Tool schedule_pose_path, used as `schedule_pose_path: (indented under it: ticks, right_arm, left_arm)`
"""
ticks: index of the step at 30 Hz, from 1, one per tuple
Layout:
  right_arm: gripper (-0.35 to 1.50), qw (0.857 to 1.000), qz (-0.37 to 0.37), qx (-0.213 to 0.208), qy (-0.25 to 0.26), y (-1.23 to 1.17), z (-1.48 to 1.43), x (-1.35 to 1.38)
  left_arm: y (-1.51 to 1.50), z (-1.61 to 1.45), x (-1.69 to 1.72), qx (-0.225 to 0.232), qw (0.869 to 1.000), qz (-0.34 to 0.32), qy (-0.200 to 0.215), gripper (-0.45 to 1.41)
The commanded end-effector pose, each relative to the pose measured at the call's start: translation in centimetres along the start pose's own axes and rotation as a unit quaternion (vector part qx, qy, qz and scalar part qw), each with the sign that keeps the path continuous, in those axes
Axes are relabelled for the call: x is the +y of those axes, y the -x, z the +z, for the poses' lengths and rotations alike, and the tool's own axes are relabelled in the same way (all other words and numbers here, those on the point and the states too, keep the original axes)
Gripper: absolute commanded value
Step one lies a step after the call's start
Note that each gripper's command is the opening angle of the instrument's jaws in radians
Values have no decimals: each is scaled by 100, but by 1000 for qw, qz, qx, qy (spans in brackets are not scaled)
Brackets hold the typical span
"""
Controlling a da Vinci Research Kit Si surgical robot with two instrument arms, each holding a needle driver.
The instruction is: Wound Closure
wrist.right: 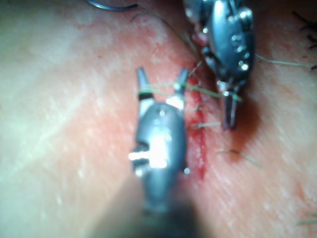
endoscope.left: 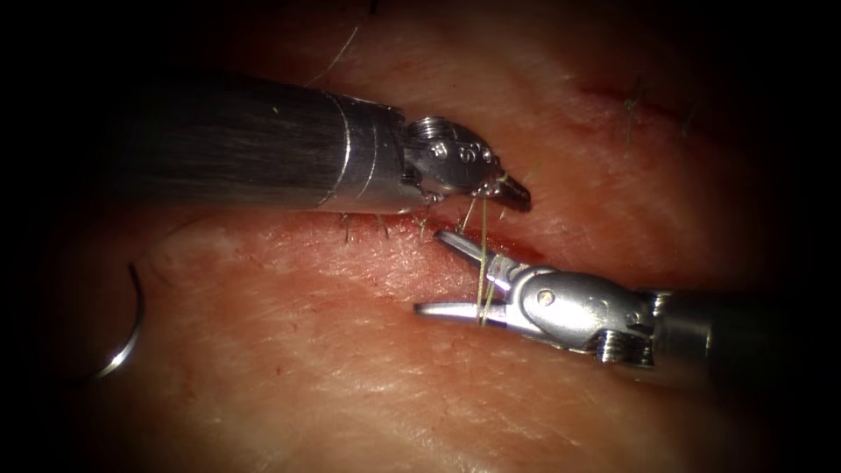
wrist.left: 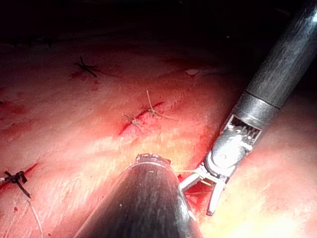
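My left tool [endoscope.left: 523, 196] reaches in over the cut [endoscope.left: 385, 229], its jaws shut on the yellow-green thread [endoscope.left: 483, 254]. From there the thread drops and wraps around both jaws of my right tool [endoscope.left: 429, 271], which stand open over the cut and grip nothing. The right wrist view has the same loop [wrist.right: 158, 90] lying across the open right tool [wrist.right: 162, 73], with the shut left tool [wrist.right: 229, 121] beside it. The curved needle [endoscope.left: 136, 324] lies free on the tissue at the far left, held by neither tool and not in the tissue.
Short stitch ends [endoscope.left: 378, 226] stick up along the cut under the left shaft. Older knotted stitches [wrist.left: 148, 111] and dark ones [wrist.left: 86, 67] sit on other cuts. Red fluid [wrist.right: 200, 153] wets the cut edge. The left shaft [wrist.left: 148, 198] lies close to the right tool [wrist.left: 195, 201].
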Motion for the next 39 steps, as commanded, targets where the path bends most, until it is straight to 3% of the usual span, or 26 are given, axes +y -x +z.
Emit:
schedule_pose_path:
  ticks: [1, 9, 19, 27, 39]
  right_arm:
    - [57, 1000, 4, 7, 4, 5, 0, 1]
    - [49, 999, 8, 33, 29, 1, -19, 15]
    - [44, 995, 15, 64, 71, 2, -30, 32]
    - [44, 992, 43, 63, 99, 9, -42, 46]
    - [44, 977, 130, 43, 166, 35, -51, 63]
  left_arm:
    - [4, 9, -4, -1, 1000, 0, -1, -45]
    - [23, 4, -11, 5, 1000, -4, 3, -45]
    - [33, 18, 7, 21, 1000, 0, -2, -45]
    - [54, 13, 27, 21, 1000, 0, 3, -45]
    - [57, 17, 47, 19, 1000, 4, 2, -45]
